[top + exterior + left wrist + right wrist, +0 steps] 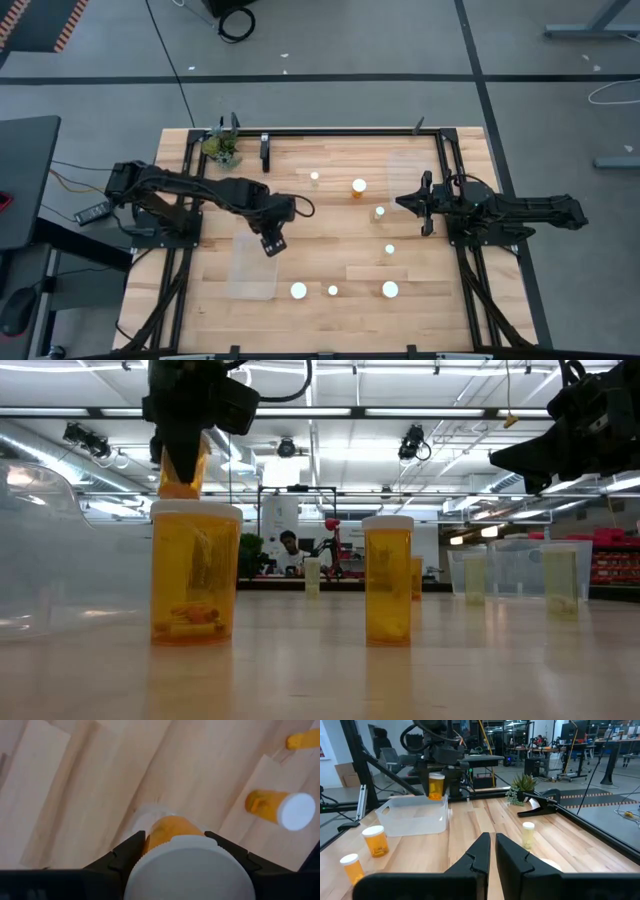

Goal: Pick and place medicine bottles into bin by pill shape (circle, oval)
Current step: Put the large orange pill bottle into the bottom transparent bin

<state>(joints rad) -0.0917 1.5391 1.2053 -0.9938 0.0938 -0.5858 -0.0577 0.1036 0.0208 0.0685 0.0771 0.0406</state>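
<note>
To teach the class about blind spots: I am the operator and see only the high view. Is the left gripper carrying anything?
Observer: Yes. The left wrist view shows the left gripper clamped on an amber medicine bottle with a white cap.
Operator: Is it inside the bin?
Observer: No. The right wrist view shows the bottle hanging above the clear bin, not touching it.
Operator: And the right gripper?
Observer: Its own wrist view shows the right gripper shut on nothing.
</note>
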